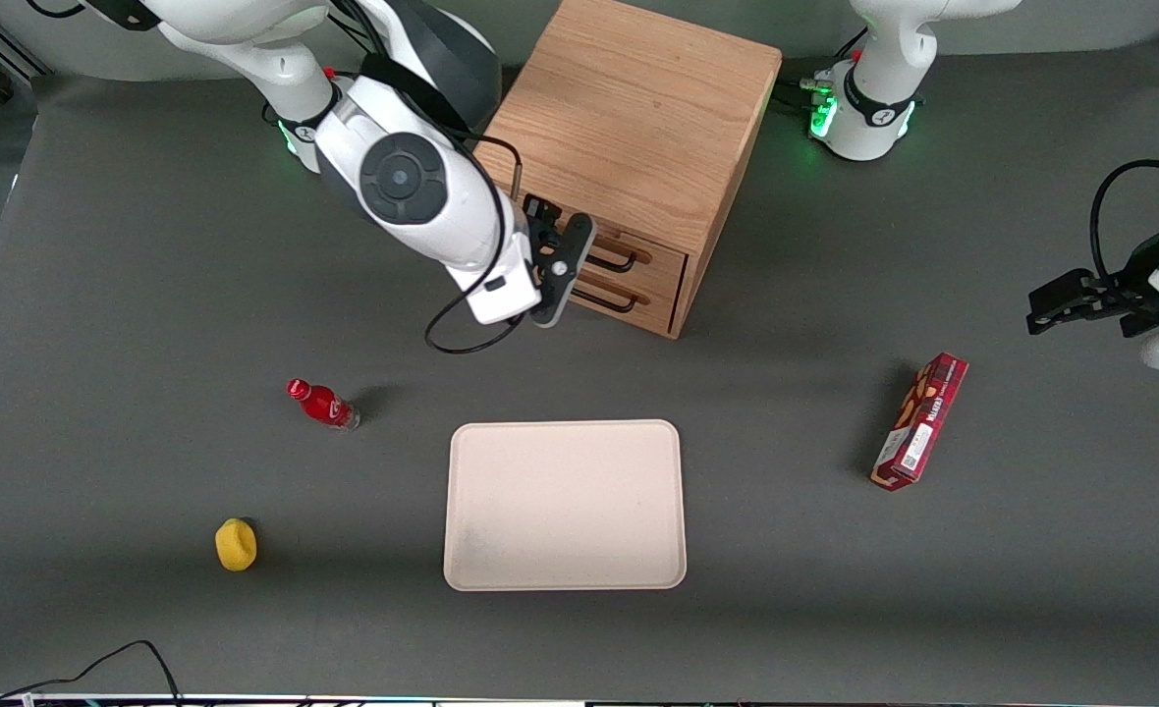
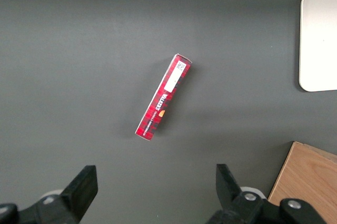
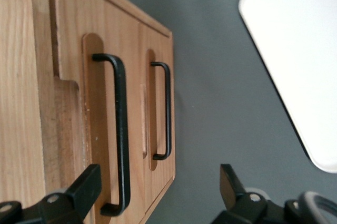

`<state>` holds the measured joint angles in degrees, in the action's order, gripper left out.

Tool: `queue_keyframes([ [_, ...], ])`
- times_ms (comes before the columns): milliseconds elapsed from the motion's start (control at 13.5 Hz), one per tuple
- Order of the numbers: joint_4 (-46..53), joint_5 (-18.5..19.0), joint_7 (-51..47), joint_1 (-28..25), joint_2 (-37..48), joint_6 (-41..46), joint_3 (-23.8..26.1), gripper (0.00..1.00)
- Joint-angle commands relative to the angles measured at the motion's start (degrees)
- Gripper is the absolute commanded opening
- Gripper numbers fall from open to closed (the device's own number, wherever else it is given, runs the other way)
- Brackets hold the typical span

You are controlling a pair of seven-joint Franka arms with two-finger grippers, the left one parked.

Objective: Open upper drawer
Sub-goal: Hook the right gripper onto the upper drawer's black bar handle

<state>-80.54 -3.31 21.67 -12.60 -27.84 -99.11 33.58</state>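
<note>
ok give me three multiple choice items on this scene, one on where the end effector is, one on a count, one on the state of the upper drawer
1. Where is the end effector?
A. in front of the cabinet's drawers, at the handles
B. over the tray
C. beside the yellow sponge

2. How many drawer handles does the cabinet show?
A. one
B. two
C. four

3. What state is the upper drawer in?
A. pulled fully out
B. removed and lying on the tray
C. closed, front flush with the lower drawer's

Answers:
1 A: in the front view it sits against the drawer fronts, far from the tray and the sponge.
2 B: the right wrist view shows the upper drawer's handle and the lower drawer's handle.
3 C: both fronts lie level, with no gap, and the open fingers have not yet closed on the handle.
</note>
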Motion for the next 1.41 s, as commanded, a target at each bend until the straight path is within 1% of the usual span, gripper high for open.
queue_keyframes([
  [0,-0.49,-0.12,3.46,0.03,-0.9,-0.29,0.34,1.0],
  [74,-0.5,-0.03,3.47,-1.19,-1.42,-0.3,0.26,1.0],
  [667,-0.5,0.41,3.55,-2.69,-4.95,-1.0,0.25,1.0],
  [815,-0.5,2.16,3.55,-2.78,-5.64,-1.7,0.34,1.0],
  [963,-0.5,2.52,4.34,-2.78,-6.35,-3.54,0.25,1.0],
  [1037,-0.5,3.48,4.87,-2.69,-6.53,-4.68,0.08,1.0],
  [1111,-0.5,5.23,5.13,-2.69,-6.61,-5.73,-0.1,1.0],
  [1333,-0.32,6.38,5.22,-1.99,-6.88,-7.4,-0.71,1.0],
])
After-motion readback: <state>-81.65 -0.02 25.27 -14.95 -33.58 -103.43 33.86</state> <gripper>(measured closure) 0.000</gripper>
